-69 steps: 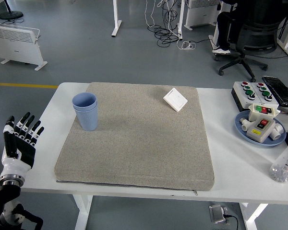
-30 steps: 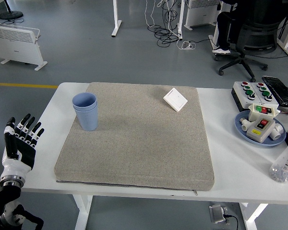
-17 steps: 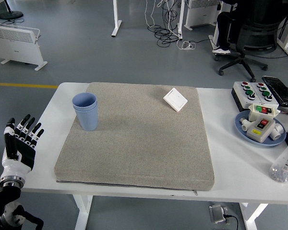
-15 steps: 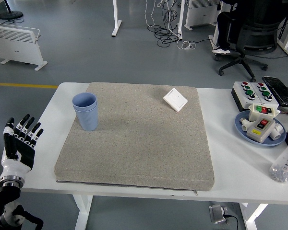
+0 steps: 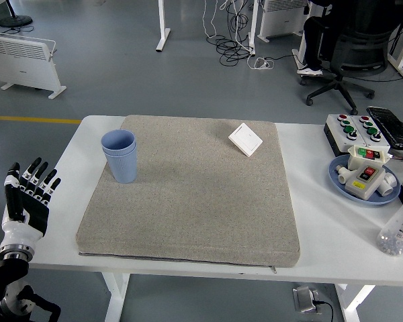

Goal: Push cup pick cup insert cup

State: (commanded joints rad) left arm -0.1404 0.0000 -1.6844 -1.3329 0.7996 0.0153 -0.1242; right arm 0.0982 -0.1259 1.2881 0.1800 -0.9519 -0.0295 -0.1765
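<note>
Matt plastic cup (image 5: 120,155) — rough cloth mat (image 5: 195,194).

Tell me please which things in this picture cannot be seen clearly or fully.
Head view only:
- Right hand: outside the picture.
- Blue cup: looks like stacked cups; how many, the outer wall hides.
- Bottle: cut by the right edge.
- Left hand: its arm is cut off at the bottom-left corner.
- Switch plate: details too small.

Robotics lab: test table (image 5: 322,201), button boxes (image 5: 351,127), floor cables (image 5: 232,41).
</note>
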